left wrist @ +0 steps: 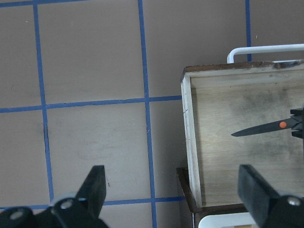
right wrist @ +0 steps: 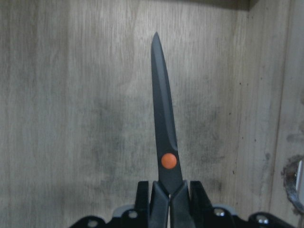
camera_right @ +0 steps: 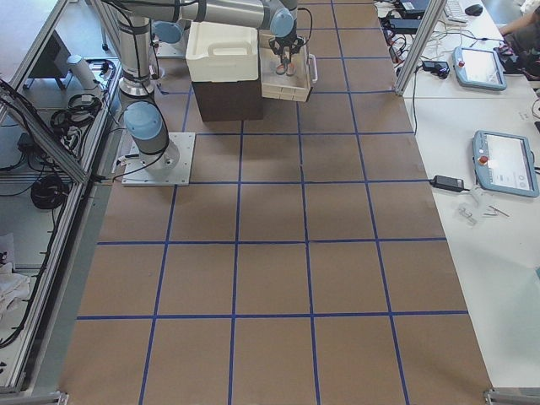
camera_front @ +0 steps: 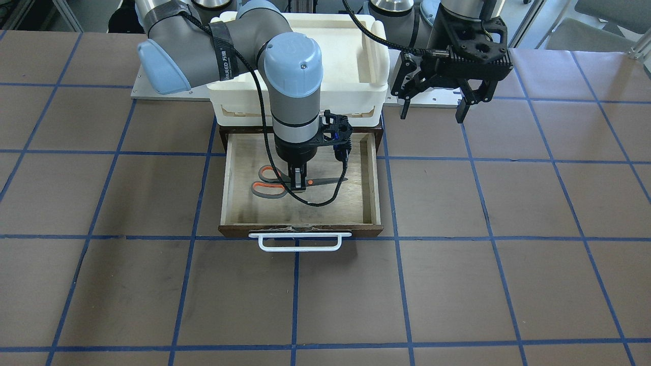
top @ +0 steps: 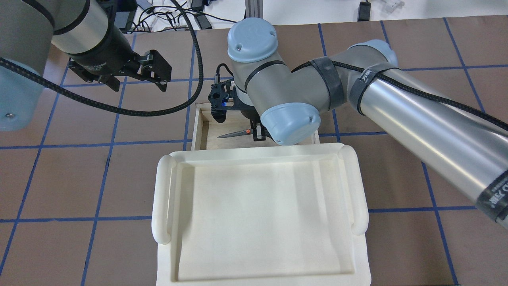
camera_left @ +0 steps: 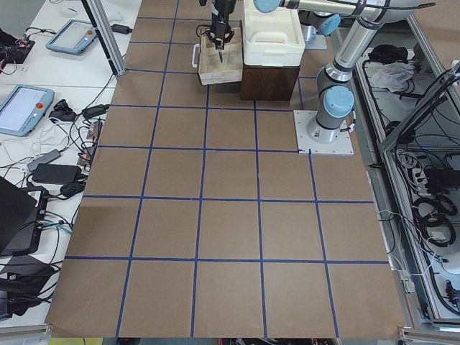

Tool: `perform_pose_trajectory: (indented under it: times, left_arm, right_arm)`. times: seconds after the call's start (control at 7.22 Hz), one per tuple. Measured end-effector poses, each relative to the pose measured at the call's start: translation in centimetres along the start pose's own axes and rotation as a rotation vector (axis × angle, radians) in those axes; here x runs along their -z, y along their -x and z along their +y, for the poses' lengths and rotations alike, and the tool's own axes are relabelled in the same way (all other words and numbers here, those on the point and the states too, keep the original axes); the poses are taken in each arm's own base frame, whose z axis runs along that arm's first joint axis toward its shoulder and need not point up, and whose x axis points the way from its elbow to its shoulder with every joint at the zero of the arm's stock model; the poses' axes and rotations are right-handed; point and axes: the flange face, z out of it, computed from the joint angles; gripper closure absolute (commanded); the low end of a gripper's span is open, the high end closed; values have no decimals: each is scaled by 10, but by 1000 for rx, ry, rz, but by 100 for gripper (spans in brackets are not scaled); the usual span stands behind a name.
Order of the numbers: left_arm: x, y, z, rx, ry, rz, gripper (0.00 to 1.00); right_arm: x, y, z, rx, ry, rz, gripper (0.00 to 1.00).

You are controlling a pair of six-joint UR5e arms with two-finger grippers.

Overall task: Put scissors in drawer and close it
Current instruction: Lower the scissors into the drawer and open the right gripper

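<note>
The drawer (camera_front: 377, 178) stands pulled out of the dark brown cabinet (camera_front: 222, 138), its white bar handle (camera_front: 299, 248) facing away from the robot. The scissors (camera_front: 269, 189) are inside it, low over the light-wood floor, with grey and orange loops and blades (top: 234, 134) lying level. My right gripper (camera_front: 300, 182) reaches straight down into the drawer and is shut on the scissors' neck just behind the orange pivot (right wrist: 168, 161). My left gripper (camera_front: 433, 116) hangs open and holds nothing, above the table beside the cabinet, clear of the drawer; its wrist view shows the blade tip (left wrist: 261, 128).
A white plastic tray (top: 162, 198) sits on top of the cabinet, overhanging the back of the drawer. The right arm's black cable (camera_front: 325, 201) loops down into the drawer. Brown table with blue grid lines (camera_front: 457, 284) spreads around.
</note>
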Motion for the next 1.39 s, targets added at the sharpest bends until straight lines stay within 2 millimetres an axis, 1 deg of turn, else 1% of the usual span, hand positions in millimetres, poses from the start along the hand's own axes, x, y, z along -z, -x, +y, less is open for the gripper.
perform_pose_trajectory:
  times: [0.42, 0.55, 0.69, 0.83, 0.97, 1.11, 1.39]
  left_arm:
    - [4, 1, -1, 2, -8, -2, 0]
    - [6, 1, -1, 4, -11, -2, 0]
    - [6, 2, -2, 7, -12, 0, 0]
    - [4, 2, -4, 11, -10, 2, 0]
    - [3, 2, -4, 12, -8, 0, 0]
    - [2, 1, -6, 13, -7, -5, 0]
    - [-2, 1, -9, 17, 1, -10, 0]
  right_arm:
    - [-8, 1, 0, -7, 6, -15, 100]
    - [-14, 3, 1, -10, 11, -25, 98]
    - [-19, 6, 2, -15, 15, -35, 83]
    - [-21, 7, 2, -20, 15, -40, 50]
    - [-23, 8, 2, -24, 13, -44, 29]
    - [-23, 9, 1, -29, -1, -50, 0]
    - [-15, 9, -1, -51, -23, -48, 0]
